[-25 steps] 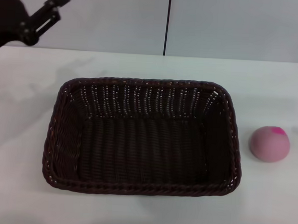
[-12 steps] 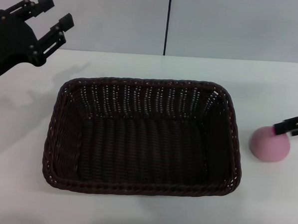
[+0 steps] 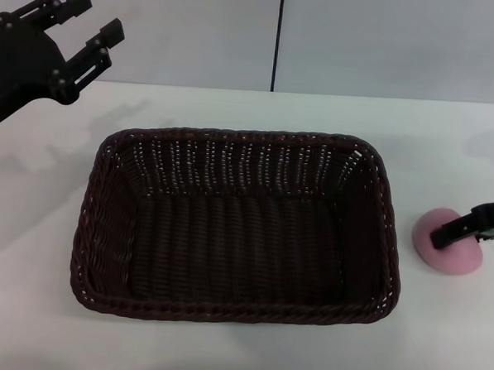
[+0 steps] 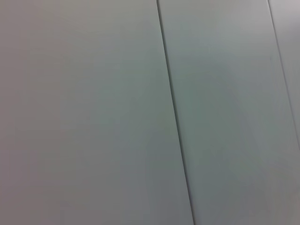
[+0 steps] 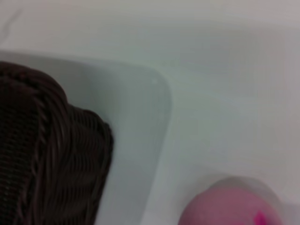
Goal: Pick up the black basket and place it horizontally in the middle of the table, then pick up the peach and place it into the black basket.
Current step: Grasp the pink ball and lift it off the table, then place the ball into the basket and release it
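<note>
The black basket [image 3: 236, 226] lies lengthwise across the middle of the white table [image 3: 222, 349], open side up and empty. The peach [image 3: 454, 255] sits on the table just to the right of the basket. My right gripper [image 3: 441, 237] reaches in from the right edge and lies across the front of the peach, at its height. The right wrist view shows a basket corner [image 5: 47, 154] and the peach [image 5: 234, 206] with its magenta blotch. My left gripper [image 3: 94, 18] is open and empty, raised above the table's far left corner.
A pale wall with a dark vertical seam [image 3: 279, 37] stands behind the table. The left wrist view shows only that wall and seam [image 4: 173, 117]. Bare tabletop lies in front of the basket and to its left.
My right gripper has come in from the right and dropped from the peach's top to its middle. My left gripper sank slightly and has since held still. The basket and the peach have not moved.
</note>
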`<state>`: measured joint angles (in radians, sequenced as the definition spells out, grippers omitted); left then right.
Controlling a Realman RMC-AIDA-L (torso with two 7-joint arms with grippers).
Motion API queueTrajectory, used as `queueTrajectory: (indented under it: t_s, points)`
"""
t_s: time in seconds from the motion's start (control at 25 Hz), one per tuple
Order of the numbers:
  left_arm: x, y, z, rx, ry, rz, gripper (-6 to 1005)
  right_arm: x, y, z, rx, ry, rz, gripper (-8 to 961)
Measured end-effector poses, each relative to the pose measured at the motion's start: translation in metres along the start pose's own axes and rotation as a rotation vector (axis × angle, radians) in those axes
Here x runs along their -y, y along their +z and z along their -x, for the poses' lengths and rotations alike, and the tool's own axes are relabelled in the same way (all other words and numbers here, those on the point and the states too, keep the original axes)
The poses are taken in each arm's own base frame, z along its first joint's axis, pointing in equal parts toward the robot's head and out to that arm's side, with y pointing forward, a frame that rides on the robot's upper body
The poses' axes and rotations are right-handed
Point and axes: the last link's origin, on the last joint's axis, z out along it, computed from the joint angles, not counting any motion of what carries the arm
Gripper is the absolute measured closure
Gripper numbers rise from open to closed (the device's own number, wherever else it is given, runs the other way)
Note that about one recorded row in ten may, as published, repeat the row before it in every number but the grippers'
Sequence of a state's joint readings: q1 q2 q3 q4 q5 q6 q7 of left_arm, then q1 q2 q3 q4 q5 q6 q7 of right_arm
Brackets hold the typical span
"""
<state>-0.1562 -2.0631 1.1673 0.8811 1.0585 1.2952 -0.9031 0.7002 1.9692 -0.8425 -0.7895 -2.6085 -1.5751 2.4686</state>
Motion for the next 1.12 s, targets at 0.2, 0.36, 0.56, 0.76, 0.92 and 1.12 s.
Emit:
queueTrajectory:
  t_s: [0.2,0.36,0.56,0.76,0.92,1.12]
  points:
    - [0.001,-0.001,0.000,0.001,0.006,-0.006,490,-0.003,-0.004,0.003,0.019,-0.023,-0.017,302]
    - [0.002,0.000,0.000,0.001,0.007,-0.008,491,-0.004,-0.013,0.004,0.055,-0.033,-0.021,415]
    - [0.002,-0.001,0.000,-0.001,0.004,-0.015,492,-0.010,-0.035,0.008,0.159,-0.067,-0.030,626]
    - [0.002,-0.001,0.001,-0.002,-0.001,-0.018,493,-0.030,-0.062,0.010,0.230,-0.137,-0.046,666]
    - [0.001,-0.001,0.003,0.001,-0.010,-0.019,493,-0.065,-0.090,0.014,0.300,-0.255,-0.007,699]
    - [-0.002,-0.001,0.007,0.005,-0.027,-0.014,494,-0.113,-0.094,0.022,0.298,-0.449,0.096,730]
